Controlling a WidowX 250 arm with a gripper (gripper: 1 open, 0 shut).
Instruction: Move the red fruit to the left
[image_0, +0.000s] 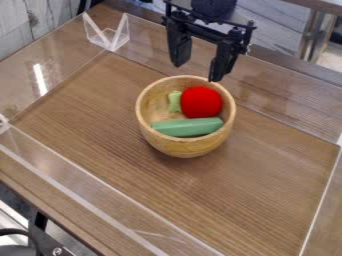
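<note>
one round light wooden bowl (186, 122) is sitting near the middle of a brown wood-grain table (254, 205), and three pieces of produce are lying inside it. the single small, round, bright red smooth fruit (202, 100) is resting in the bowl's far half, toward the right, touching the one long green vegetable (189, 127) that is lying across the bowl's near side. one small pale green piece (174, 100) is sitting just to the left of the red fruit, against the bowl's far-left wall. one black robot gripper (198, 55) is hanging above and just behind the bowl's far rim, pointing straight down, its two dark fingers (218, 65) standing wide apart and gripping nothing, well clear of the fruit. low clear plastic walls (104, 33) are running around the table's edges, with one folded clear piece standing far behind the bowl to the left.
</note>
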